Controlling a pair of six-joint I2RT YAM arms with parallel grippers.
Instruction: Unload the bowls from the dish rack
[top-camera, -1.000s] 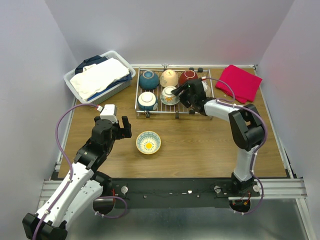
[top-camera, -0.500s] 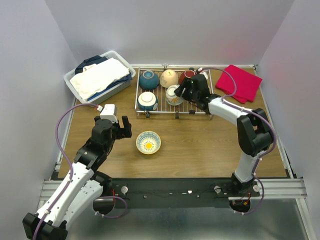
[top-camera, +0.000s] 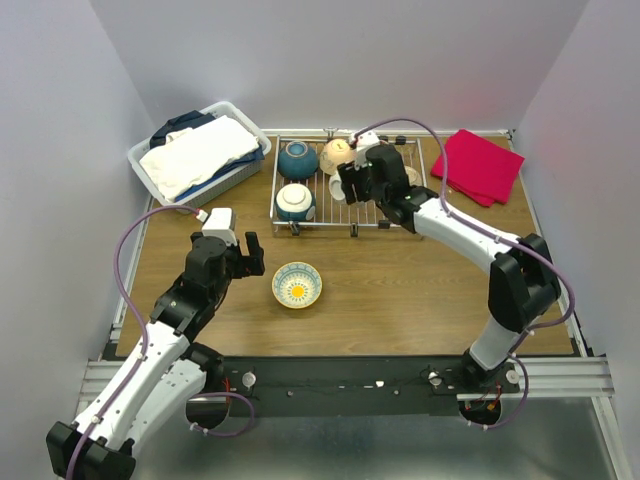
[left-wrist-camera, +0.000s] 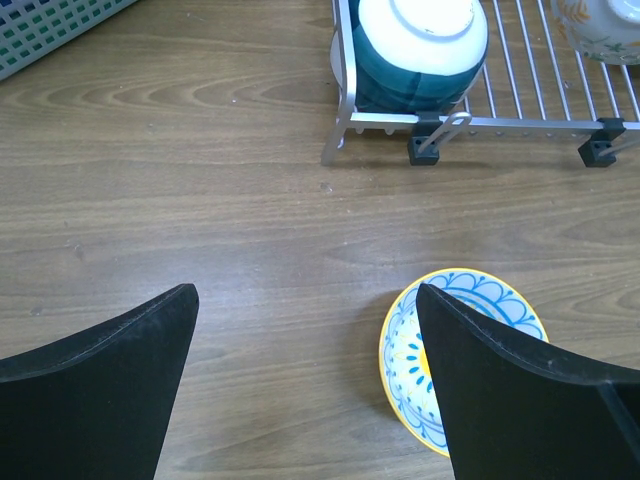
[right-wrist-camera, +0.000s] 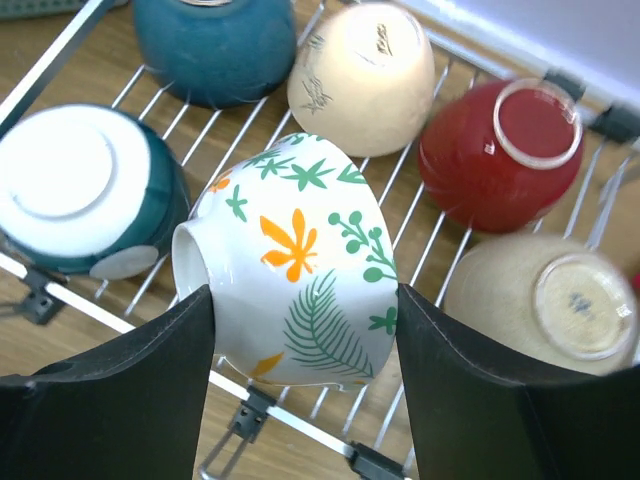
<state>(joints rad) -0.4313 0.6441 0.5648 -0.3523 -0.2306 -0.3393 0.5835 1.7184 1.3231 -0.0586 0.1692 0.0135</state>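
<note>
**Tabletop** (top-camera: 400, 290): brown wood-grain board that carries every item below.

**Laundry basket** (top-camera: 225, 178): white plastic, at the far left corner of the tabletop. It is filled with folded white and dark cloth.

**Dish rack** (top-camera: 325, 218): flat silver wire grid with a low rim and black clips, set along the far edge near the middle.

**Red cloth** (top-camera: 478, 165): folded, at the far right corner, apart from the dish rack.

**Right pincer** (right-wrist-camera: 300, 295): reaches over the middle of the dish rack and is clamped on the floral bowl, one finger against each side of its wall.

**Left pincer** (left-wrist-camera: 305, 295): spread wide with nothing between the fingers. It hovers over the left half of the tabletop, just left of the yellow-rimmed bowl.

**Floral bowl** (right-wrist-camera: 300, 250): white with orange and green leaves, tipped on its side, foot toward the rack's left end. It is over the rack's near row; whether it is clear of the wires cannot be told.

**Teal bowl** (right-wrist-camera: 215, 45): upside down, at the rack's far left corner.

**Teal-and-white bowl** (right-wrist-camera: 80, 190): upside down, at the rack's near left corner, just beside the floral bowl.

**Cream bowl** (right-wrist-camera: 362, 75): upside down in the far row, between the teal bowl and the dark red bowl.

**Dark red bowl** (right-wrist-camera: 515, 150): upside down in the far row, right of the cream bowl.

**Beige bowl** (right-wrist-camera: 545, 295): upside down in the near row, right of the floral bowl.

**Yellow-rimmed bowl** (top-camera: 297, 285): upright, blue pattern inside, on the bare tabletop outside the rack, a little nearer than its near edge.
</note>
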